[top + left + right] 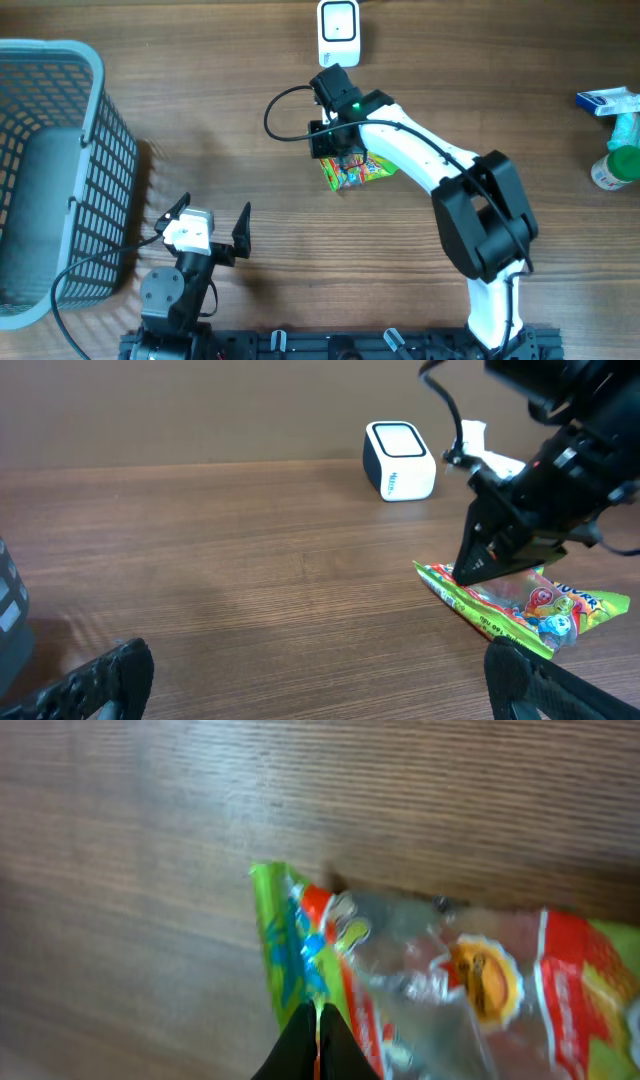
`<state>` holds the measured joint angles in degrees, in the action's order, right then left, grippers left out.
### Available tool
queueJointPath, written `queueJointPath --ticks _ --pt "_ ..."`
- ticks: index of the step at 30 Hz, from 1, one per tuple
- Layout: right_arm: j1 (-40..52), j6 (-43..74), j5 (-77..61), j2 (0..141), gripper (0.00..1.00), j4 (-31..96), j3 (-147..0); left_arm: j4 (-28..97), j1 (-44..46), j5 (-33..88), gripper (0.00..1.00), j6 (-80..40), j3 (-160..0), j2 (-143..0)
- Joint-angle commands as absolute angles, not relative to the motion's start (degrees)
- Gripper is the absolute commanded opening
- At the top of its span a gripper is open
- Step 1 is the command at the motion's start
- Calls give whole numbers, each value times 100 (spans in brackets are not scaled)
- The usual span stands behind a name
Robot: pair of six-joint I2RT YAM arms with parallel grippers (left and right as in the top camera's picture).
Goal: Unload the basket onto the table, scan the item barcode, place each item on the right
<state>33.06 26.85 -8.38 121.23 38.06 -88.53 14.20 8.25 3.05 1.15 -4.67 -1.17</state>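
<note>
At far left of the table, grey mesh basket (60, 170). Just right of it, left gripper (215, 206), jaws spread wide, nothing held. Centre top, white scanner (338, 30). Below it and apart from it, colourful candy bag (358, 170) on the wood. Right gripper (338, 152) is over the bag's left edge, fingers pinched fully together with nothing between them. Far right, blue box (606, 100) and green-capped bottle (615, 166).
</note>
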Motion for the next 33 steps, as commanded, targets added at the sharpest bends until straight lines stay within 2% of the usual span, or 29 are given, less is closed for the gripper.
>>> queueJointPath --ticks 1,4,8,11,15,20,27,29,33 --pt "3262 2882 -143 12626 4 3629 -8842 1420 854 296 100 62 -438 -93" --pt "3264 2840 -23 12842 5 3415 -8842 1420 854 296 100 60 -438 -93" --pt "3284 2392 -635 12342 5 4156 -9343 1420 854 296 100 60 -438 -93" --pt "3284 2394 1 11725 5 4204 -9445 1420 854 296 100 62 -438 -93" --pt "3275 2397 220 12313 5 3708 -9314 1420 854 296 100 60 -438 -93" --pt "3315 2412 -255 13369 5 3686 -9317 1420 854 296 100 62 -438 -93" --pt "3269 2244 -237 11915 5 4477 -10062 1420 854 296 100 60 -438 -93" --pt "3284 2370 -237 11992 5 4504 -9786 1420 854 296 100 62 -438 -93" --pt "3356 2731 -786 12311 5 3769 -8595 1420 854 296 100 60 -438 -93"
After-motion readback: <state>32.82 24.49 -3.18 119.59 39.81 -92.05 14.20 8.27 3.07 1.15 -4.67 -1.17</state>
